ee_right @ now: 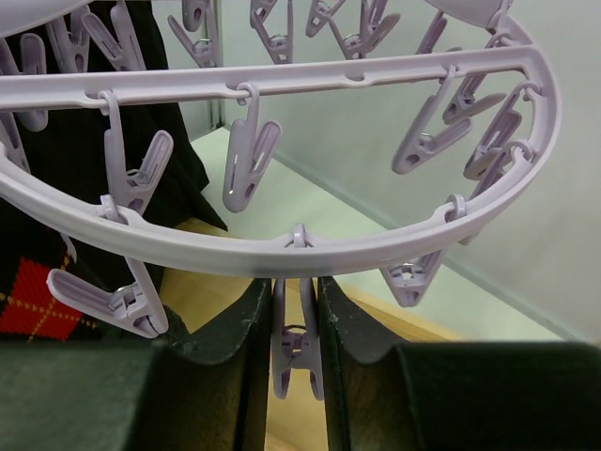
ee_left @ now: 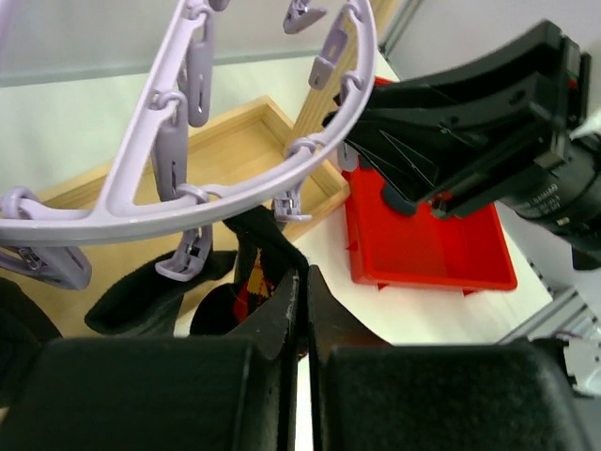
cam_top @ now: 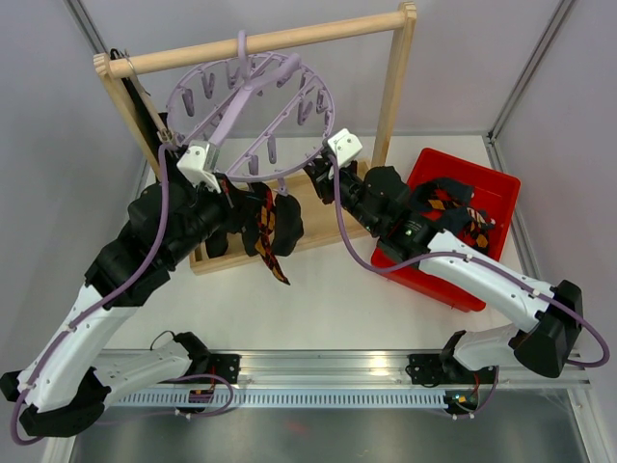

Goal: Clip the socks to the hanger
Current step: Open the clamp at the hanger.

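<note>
Left hand (ee_left: 302, 282) is clamped on a black fabric sock with orange argyle diamonds (cam_top: 269, 224), centre frame below the round pale-lilac plastic hanger (cam_top: 229, 114). Right hand (ee_right: 295, 293) pinches a small lilac clip (ee_right: 297, 352); best squeeze it wide, then feed the sock's edge between.

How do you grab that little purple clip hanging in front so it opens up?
Pinch the clip across its two flat sides, partway down its body, coming in level from outside the hanger, as the right gripper does. It hangs straight down and thin from the rim, so one finger fits each side; squeezing there should probably spread its mouth.
</note>
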`<state>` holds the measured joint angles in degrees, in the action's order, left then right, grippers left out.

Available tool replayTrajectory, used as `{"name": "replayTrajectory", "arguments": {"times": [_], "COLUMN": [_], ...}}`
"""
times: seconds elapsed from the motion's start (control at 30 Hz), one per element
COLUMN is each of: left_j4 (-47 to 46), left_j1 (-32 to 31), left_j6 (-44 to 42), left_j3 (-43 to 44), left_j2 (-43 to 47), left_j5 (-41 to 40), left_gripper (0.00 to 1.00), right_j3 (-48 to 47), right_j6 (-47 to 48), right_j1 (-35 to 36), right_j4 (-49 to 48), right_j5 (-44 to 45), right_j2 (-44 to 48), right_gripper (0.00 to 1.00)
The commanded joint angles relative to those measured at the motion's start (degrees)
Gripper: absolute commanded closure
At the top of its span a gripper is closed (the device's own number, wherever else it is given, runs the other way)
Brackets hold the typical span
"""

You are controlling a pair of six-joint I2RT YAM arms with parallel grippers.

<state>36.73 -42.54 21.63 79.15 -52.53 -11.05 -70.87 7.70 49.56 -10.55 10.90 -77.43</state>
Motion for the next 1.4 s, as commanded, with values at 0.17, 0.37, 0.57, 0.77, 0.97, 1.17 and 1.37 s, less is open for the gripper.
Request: {"name": "replayTrajectory", "arguments": {"times": [0.17,0.37,0.57,0.77,0.97,1.17,1.37], "left_j4": [8.7,10.1,7.2,0.3,-8.2,-13.1,-16.6], "left_j1": [0.0,0.0,0.0,0.0,0.0,-0.1,-0.1], "left_j6": [-9.5,-12.0,-10.3,-8.1,-5.1,-4.1,-2.8], "left_j3": [7.7,9.4,6.3,0.0,-4.7,-6.5,-7.1], "left_j2": [-0.6,-3.4,-5.6,-5.5,-5.5,-6.5,-8.2], "left_j5": [20.0,31.3,29.6,24.5,21.0,18.3,18.3], "left_gripper": [0.98,0.98,0.98,0.98,0.98,0.98,0.98], "right_j3": [-3.3,-6.2,-8.1,-9.4,-12.0,-15.3,-17.5], "right_j6": [-5.9,-7.5,-9.6,-11.1,-16.0,-19.2,-22.5], "right_j1": [1.3,1.9,2.9,3.1,3.9,5.0,5.6], "right_j4": [6.1,9.1,10.4,13.2,16.2,18.8,21.0], "right_j5": [1.7,1.8,2.0,2.8,5.9,11.0,15.6], "right_j2": [2.4,2.1,1.6,1.4,0.4,-2.2,-3.7], "right_gripper": [1.00,1.00,1.00,1.00,1.00,1.00,1.00]}}
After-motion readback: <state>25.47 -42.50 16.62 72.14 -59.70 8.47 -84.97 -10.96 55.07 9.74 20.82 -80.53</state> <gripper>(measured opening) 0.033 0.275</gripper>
